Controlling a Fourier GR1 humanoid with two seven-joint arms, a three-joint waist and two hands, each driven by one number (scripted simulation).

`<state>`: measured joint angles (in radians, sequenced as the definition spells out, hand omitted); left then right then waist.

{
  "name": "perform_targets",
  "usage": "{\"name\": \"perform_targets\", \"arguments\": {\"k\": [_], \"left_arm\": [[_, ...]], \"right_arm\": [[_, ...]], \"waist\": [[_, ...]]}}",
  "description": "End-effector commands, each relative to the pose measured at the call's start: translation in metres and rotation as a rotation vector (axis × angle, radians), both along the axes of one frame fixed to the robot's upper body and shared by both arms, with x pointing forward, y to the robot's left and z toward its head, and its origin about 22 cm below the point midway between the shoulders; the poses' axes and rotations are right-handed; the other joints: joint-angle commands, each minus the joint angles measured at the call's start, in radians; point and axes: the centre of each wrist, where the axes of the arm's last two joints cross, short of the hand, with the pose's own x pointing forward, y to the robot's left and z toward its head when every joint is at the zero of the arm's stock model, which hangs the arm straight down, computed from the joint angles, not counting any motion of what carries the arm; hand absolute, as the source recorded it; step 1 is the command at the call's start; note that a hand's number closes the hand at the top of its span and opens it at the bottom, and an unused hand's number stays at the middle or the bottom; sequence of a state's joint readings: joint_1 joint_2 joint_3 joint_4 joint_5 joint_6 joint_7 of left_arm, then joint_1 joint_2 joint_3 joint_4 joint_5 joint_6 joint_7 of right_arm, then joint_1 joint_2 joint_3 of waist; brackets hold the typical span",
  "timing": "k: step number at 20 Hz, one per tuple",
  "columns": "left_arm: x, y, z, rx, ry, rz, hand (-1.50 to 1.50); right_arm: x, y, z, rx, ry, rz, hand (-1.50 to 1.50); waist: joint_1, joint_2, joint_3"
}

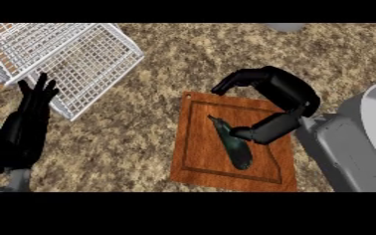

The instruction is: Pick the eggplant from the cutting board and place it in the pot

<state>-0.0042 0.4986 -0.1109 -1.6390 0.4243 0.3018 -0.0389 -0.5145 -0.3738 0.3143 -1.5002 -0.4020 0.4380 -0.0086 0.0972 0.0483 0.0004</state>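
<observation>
Eggplant (234,147) is not yet lifted from the cutting board (198,159); it is touched by the thumb under the right hand (283,92), whose fingers are curled without grasping.

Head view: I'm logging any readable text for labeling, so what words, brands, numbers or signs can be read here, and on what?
None: no text, number or sign shows on the cutting board, eggplant, wire basket, counter, left hand or right hand.
</observation>
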Motion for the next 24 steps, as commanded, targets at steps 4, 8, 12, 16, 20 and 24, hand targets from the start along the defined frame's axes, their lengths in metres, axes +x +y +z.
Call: {"name": "perform_targets", "arguments": {"k": [4,8,12,16,20,24], "left_arm": [[0.03,-0.037,0.037,-0.032,-0.169,-0.134,0.0],[0.039,-0.046,0.038,-0.038,-0.165,-0.148,0.0],[0.045,-0.042,0.034,-0.024,-0.156,-0.154,0.0],[0.059,-0.06,0.043,-0.036,-0.171,-0.137,0.0],[0.058,-0.049,0.047,-0.04,-0.154,-0.144,0.0],[0.062,-0.062,0.031,-0.023,-0.144,-0.123,0.0]], "right_arm": [[0.031,-0.018,0.015,-0.015,-0.119,0.363,-1.5],[0.051,-0.026,0.042,-0.158,-0.2,0.44,-1.5],[0.055,-0.014,0.054,-0.338,-0.24,0.527,-1.5],[0.052,0.009,0.061,-0.457,-0.304,0.62,-1.5],[0.055,0.02,0.051,-0.529,-0.322,0.648,-1.5],[0.057,0.03,0.026,-0.599,-0.344,0.666,-1.5]], "waist": [[-0.034,0.001,0.008],[-0.022,-0.002,0.006],[-0.011,-0.006,0.004],[-0.028,-0.011,0.005],[-0.023,-0.023,0.003],[-0.036,-0.02,0.002]]}}
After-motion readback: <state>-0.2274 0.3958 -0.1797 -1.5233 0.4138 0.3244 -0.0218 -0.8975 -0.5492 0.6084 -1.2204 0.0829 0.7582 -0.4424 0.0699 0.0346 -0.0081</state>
